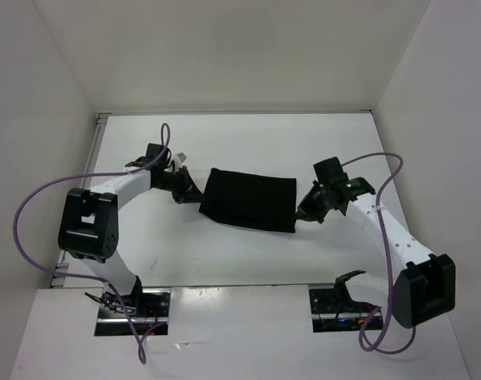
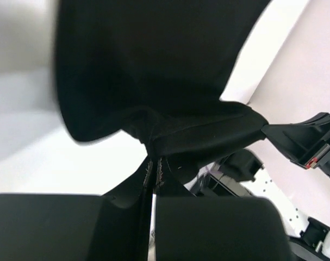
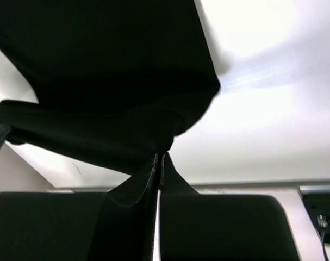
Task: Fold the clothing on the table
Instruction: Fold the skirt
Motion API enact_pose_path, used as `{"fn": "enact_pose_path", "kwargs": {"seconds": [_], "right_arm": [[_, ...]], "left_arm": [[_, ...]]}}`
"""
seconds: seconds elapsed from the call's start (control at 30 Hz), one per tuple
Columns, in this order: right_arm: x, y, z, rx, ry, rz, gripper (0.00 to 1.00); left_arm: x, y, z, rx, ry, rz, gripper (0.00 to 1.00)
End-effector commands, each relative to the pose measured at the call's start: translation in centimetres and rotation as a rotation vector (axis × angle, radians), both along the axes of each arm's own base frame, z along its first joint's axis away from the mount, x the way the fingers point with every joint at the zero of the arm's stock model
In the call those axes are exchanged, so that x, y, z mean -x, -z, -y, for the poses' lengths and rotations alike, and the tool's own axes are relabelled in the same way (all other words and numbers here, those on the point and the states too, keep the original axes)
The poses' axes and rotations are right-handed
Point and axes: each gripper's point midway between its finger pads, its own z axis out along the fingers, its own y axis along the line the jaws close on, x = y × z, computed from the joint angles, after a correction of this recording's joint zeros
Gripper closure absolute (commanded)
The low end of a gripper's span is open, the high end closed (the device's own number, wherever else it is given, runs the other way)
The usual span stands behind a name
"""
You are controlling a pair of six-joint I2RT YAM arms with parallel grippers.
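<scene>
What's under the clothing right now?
White table shows around the clothing, pinched at its ends by the left gripper and right gripper. The spot directly beneath is covered.

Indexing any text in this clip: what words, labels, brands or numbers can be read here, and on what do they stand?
None can be read.
The clothing is plain black and the table plain white, with no print on either.
A small red-and-white patch in the left wrist view is too small to read.
</scene>
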Motion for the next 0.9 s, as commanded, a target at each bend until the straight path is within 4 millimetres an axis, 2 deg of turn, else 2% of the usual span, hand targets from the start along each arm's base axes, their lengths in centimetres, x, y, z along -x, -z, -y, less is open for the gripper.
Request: {"fn": "enact_pose_path", "kwargs": {"seconds": [0.0, 0.03, 0.07, 0.13, 0.23, 0.43, 0.73, 0.77, 0.8, 0.87], "right_arm": [[-3.4, -1.5, 3.0, 0.121, 0.008, 0.081, 1.00], [-4.1, -1.9, 3.2, 0.124, 0.009, 0.092, 1.00], [-4.7, -1.5, 3.0, 0.130, 0.000, 0.084, 1.00], [-5.9, -1.8, 3.2, 0.135, -0.008, 0.104, 1.00], [-7.3, -1.0, 3.4, 0.139, -0.012, 0.093, 1.00], [-8.5, 0.6, 3.3, 0.142, -0.025, 0.075, 1.00], [-10.9, 2.4, 3.5, 0.137, -0.032, 0.060, 1.00], [-11.4, 1.9, 3.2, 0.129, -0.043, 0.081, 1.00], [-11.8, 2.1, 3.5, 0.130, -0.033, 0.075, 1.00], [-12.8, 2.4, 3.6, 0.129, -0.044, 0.086, 0.99]], "left_arm": [[-3.6, -1.0, -0.3, -0.025, -0.025, 0.084, 1.00], [-4.0, -1.0, -0.2, -0.025, -0.025, 0.087, 1.00], [-4.7, -0.8, -0.1, -0.025, -0.025, 0.085, 1.00], [-4.9, -0.3, -0.1, -0.027, -0.025, 0.070, 1.00], [-5.9, 0.5, -0.1, -0.035, -0.029, 0.073, 1.00], [-6.1, 1.9, -0.1, -0.048, -0.032, 0.041, 1.00], [-7.0, 2.4, -0.3, -0.065, -0.040, 0.041, 1.00], [-7.4, 1.9, -0.2, -0.060, -0.047, 0.051, 1.00], [-7.7, 2.5, -0.1, -0.062, -0.047, 0.038, 1.00], [-8.9, 2.1, 0.1, -0.055, -0.055, 0.059, 1.00]]}}
